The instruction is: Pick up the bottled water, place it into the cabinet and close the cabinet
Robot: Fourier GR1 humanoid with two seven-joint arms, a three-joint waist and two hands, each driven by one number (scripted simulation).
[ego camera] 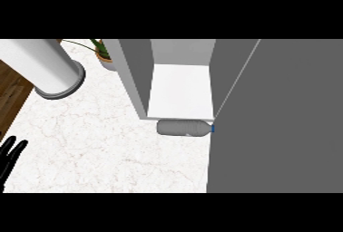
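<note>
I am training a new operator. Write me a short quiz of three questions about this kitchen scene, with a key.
1. True or false: the bottle stands upright inside the cabinet.
2. Which way does the bottle's blue cap point? A) toward the door B) toward the plant C) toward the left hand
3. Fill in: the cabinet is ____ (open/closed).

Key: 1 false, it lies on the counter in front of the cabinet; 2 A; 3 open.

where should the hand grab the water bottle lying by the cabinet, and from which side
Probably around the middle of the bottled water, coming from above or the open counter side. It lies on its side in front of the open cabinet, blue cap touching the grey door, so that end is blocked.
</note>
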